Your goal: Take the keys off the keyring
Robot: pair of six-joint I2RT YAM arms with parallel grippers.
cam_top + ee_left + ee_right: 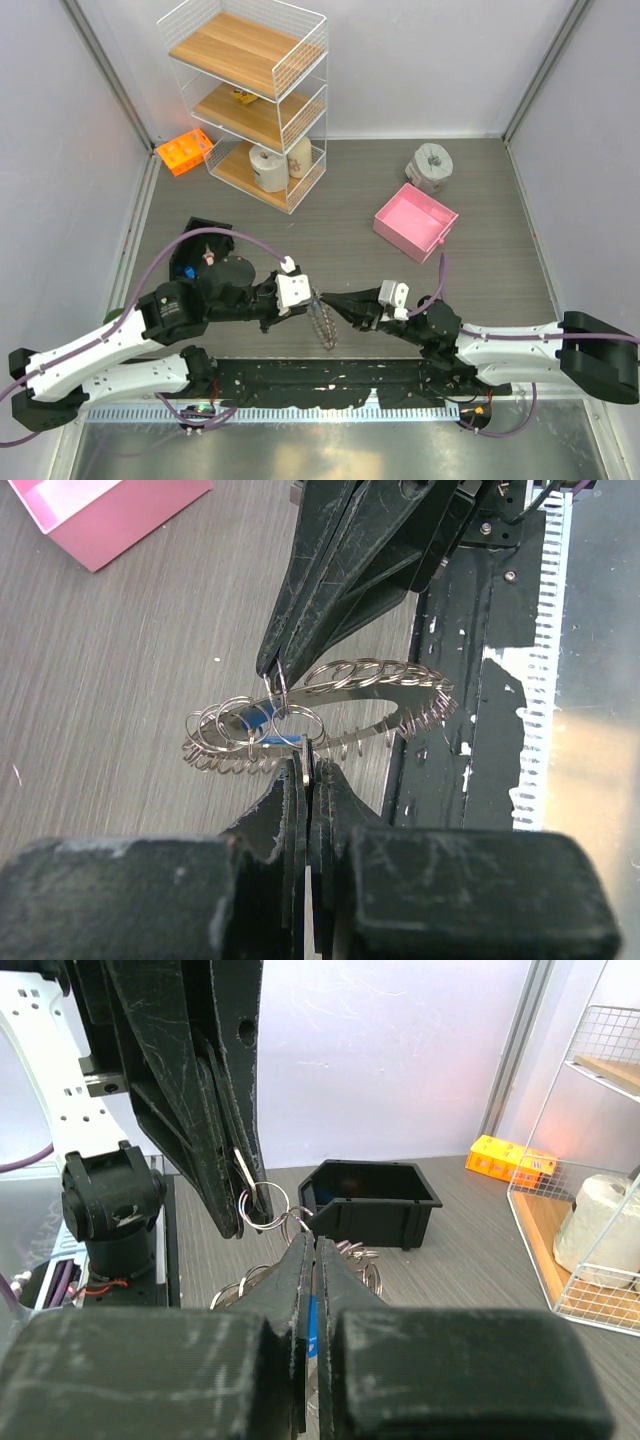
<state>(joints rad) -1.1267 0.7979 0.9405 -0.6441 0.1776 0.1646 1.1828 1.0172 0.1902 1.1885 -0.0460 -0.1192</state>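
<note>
The keyring [325,328] is a silvery loop strung with many small wire rings. It hangs in the air between my two grippers, above the table's near middle. My left gripper [313,300] is shut on the loop's edge, as the left wrist view [308,768] shows. My right gripper [329,301] is shut on a small split ring of the keys, with its tips [272,675] just above a blue band on the loop. In the right wrist view, blue shows between the shut fingers [300,1290]. The keys are hard to make out.
A pink box [415,222] sits at the back right, with a grey tape roll [432,167] behind it. A black bin [370,1200] lies on the left beside the left arm. A wire shelf [250,90] and an orange rack [183,152] stand at the back left. A black mat [330,380] lines the near edge.
</note>
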